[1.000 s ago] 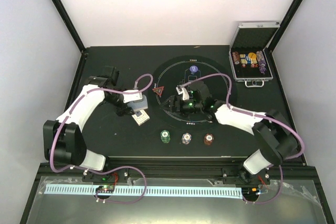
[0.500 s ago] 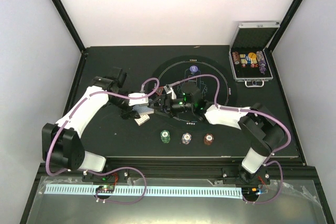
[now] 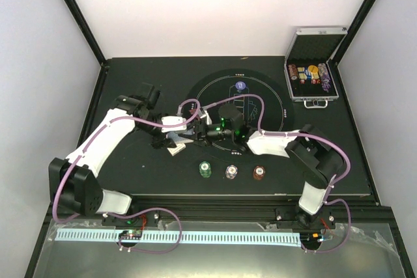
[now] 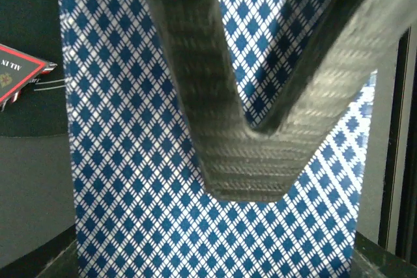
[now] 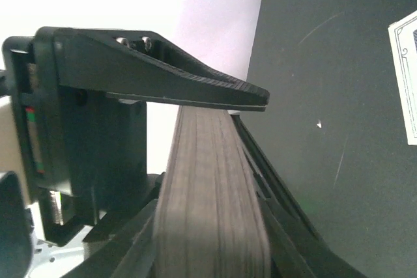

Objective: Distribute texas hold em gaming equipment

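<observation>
Since a second ago the right pincer [image 3: 195, 133] is swinging left off the printed ring to meet the left pincer [image 3: 168, 137]. From above, the left one is clamping the deck of cards [image 3: 172, 137], and a dealt card [image 3: 174, 150] is lying on the table [image 3: 130, 174] just beside it. The green chip [image 3: 206, 170], purple-white chip [image 3: 231, 172] and red-brown chip [image 3: 259, 172] are sitting in a row towards the near edge. In the left wrist view the deck's blue-diamond back is filling the frame under a dark forked finger, with the red marker [image 4: 19, 73] lying at left. In the right wrist view the deck is showing edge-on in the left pincer's grip. Whether the right pincer is open or closed cannot be told. By these views, chips are already out and dealing is barely starting.
</observation>
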### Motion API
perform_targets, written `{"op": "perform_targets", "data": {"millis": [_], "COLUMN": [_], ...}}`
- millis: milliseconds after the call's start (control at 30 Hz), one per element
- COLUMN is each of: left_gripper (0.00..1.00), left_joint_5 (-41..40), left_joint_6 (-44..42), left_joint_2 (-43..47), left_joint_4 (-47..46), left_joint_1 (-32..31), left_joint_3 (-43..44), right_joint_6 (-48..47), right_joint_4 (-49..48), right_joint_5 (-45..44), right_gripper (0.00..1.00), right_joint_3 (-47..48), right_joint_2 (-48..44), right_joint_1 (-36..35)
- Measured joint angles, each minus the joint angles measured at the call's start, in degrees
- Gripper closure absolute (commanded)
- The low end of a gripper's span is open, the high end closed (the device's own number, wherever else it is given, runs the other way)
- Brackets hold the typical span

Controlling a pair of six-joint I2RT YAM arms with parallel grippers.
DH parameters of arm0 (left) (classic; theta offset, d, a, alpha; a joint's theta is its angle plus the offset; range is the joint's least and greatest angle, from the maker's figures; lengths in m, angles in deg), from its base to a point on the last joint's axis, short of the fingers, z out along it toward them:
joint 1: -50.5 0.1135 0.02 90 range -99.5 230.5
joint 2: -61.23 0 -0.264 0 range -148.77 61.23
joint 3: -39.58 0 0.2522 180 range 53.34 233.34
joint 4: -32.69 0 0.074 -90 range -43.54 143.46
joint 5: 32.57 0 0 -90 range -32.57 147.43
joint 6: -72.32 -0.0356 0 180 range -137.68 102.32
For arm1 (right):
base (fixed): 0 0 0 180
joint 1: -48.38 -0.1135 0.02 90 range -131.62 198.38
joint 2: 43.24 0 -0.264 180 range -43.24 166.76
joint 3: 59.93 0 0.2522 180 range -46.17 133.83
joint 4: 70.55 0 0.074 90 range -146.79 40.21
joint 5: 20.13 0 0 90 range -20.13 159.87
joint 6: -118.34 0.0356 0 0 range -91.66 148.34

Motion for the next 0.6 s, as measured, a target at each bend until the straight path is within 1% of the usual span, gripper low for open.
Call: {"op": "perform_targets", "data": {"millis": [67,100,133,167,233,267,300,433,600], "left_gripper": [0.98,0.96,0.84,0.57,0.07,0.02,0.01,0.01,0.01], "left_joint_5": [0.02,0.0,-0.07,-0.15,-0.42,-0.52,-0.5,2.86,4.96], "left_joint_6": [-0.02,-0.02,-0.02,-0.07,0.0,0.13,0.11,0.35,0.37], "left_joint_2": [0.22,0.26,0.26,0.31,0.81,1.16,1.4,3.98,5.7], "left_joint_4": [0.02,0.13,0.24,0.24,0.15,0.17,0.22,-0.09,0.02], "left_joint_1": [-0.48,-0.72,-0.87,-1.03,-1.16,-1.18,-1.18,-1.97,-3.56], "left_joint_3": [0.0,0.0,0.0,0.0,0.02,0.02,0.02,-0.15,-0.17], "right_joint_6": [0.61,1.31,1.64,2.43,2.95,3.28,3.28,2.12,0.61], "right_joint_4": [-0.92,-1.68,-2.1,-2.23,-2.69,-2.97,-3.48,-2.25,0.63], "right_joint_5": [0.15,0.28,0.46,0.55,0.7,0.7,0.7,0.02,-0.52], "right_gripper": [0.8,0.85,0.9,0.93,0.97,0.98,0.98,0.99,0.99], "right_joint_3": [0.26,0.28,0.28,0.28,0.24,0.2,0.2,0.17,0.31], "right_joint_2": [0.87,1.18,1.2,1.2,1.18,1.16,1.11,0.74,0.74], "right_joint_1": [-0.28,-0.35,-0.37,-0.42,-0.39,-0.39,-0.42,-0.92,-2.23]}}
